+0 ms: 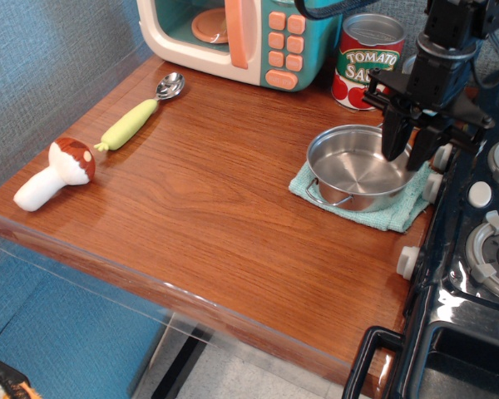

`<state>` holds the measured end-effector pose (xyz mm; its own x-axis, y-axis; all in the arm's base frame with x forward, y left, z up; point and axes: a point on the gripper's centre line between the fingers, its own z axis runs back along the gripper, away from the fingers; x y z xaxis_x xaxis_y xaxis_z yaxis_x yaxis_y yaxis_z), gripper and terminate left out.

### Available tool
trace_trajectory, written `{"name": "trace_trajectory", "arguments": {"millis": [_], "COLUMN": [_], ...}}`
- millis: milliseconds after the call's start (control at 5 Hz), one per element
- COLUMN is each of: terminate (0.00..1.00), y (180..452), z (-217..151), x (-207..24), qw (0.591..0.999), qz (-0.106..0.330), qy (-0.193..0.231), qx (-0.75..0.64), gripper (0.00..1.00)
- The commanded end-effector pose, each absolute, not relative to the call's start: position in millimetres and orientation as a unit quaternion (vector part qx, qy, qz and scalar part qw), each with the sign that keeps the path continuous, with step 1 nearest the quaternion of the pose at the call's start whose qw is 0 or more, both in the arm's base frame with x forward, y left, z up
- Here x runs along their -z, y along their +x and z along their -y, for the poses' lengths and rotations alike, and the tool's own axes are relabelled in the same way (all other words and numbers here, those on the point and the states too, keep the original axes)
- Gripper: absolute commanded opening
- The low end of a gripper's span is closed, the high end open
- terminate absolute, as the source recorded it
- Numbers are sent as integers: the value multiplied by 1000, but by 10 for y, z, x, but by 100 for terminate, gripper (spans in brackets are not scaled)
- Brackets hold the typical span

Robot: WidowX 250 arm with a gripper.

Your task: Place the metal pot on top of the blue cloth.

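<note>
The metal pot [358, 170] is a shallow shiny steel pot with a wire loop handle at its front left. It sits flat on the light aqua-blue cloth [387, 214], which shows around the pot's front and right sides. My gripper [408, 154] hangs over the pot's far right rim with its two dark fingers spread apart, one inside the rim and one outside it. The fingers look free of the rim.
A tomato sauce can [367, 60] stands just behind the pot. A toy microwave [241, 37] is at the back. A yellow-handled spoon [141, 112] and a toy mushroom [56, 171] lie at the left. A toy stove with white knobs [474, 241] borders the right.
</note>
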<state>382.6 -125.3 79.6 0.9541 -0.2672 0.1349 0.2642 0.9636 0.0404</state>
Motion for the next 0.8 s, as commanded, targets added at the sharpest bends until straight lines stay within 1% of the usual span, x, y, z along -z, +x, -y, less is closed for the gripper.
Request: {"name": "trace_trajectory", "arguments": {"millis": [0,200,400,600], "terminate": [0,0,0,100], "y": [3757,3724,3724,3724], "z": [1132,1069,1069,1069], "x": [-1538,-1574,-1574,-1574], "qw": [984,986,986,986], "qz": [145,137,137,137], "qy": [5,24,24,24], "qx": [106,94,94,94], "gripper": [100,100,100,100]}}
